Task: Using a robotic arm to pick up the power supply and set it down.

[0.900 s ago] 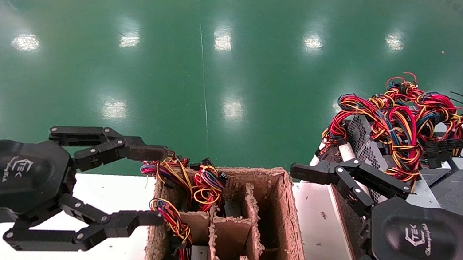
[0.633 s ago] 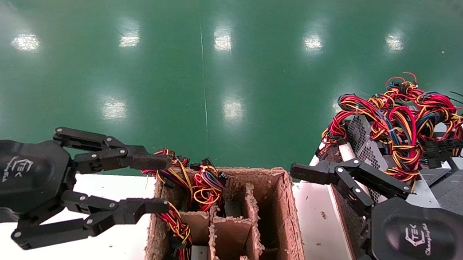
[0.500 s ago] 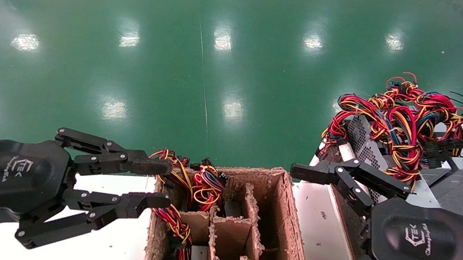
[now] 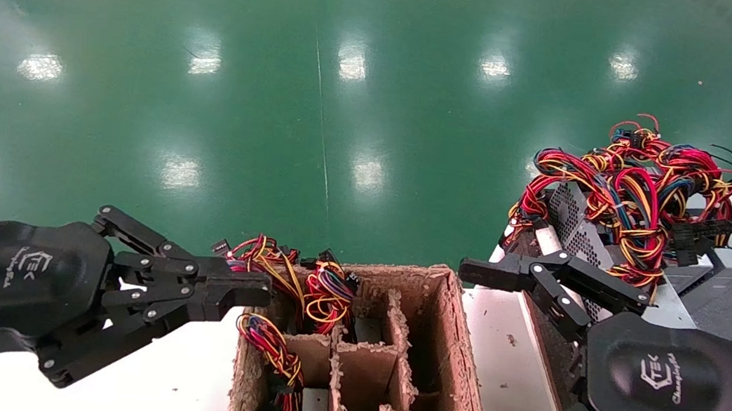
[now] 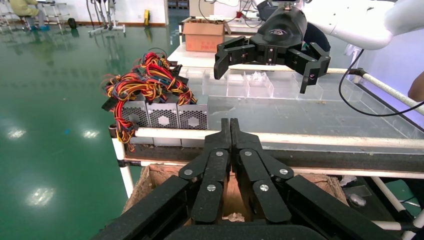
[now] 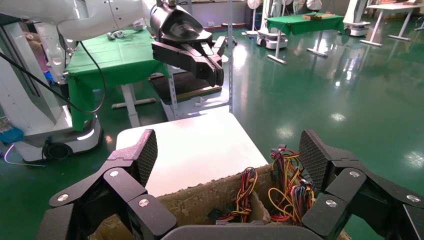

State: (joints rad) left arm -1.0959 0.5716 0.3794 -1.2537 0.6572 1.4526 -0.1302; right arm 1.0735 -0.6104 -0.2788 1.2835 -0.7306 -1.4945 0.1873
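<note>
The left gripper hovers at the cardboard box's nine o'clock edge, jaws together on nothing. The right gripper waits at three o'clock, jaws apart. The power supply sits on the rack at one o'clock.

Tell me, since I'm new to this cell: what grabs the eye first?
The tangle of red and yellow wires on the grey power supplies at the right rack. Next, the partitioned cardboard box at centre, between the shut left gripper and the open right gripper.
</note>
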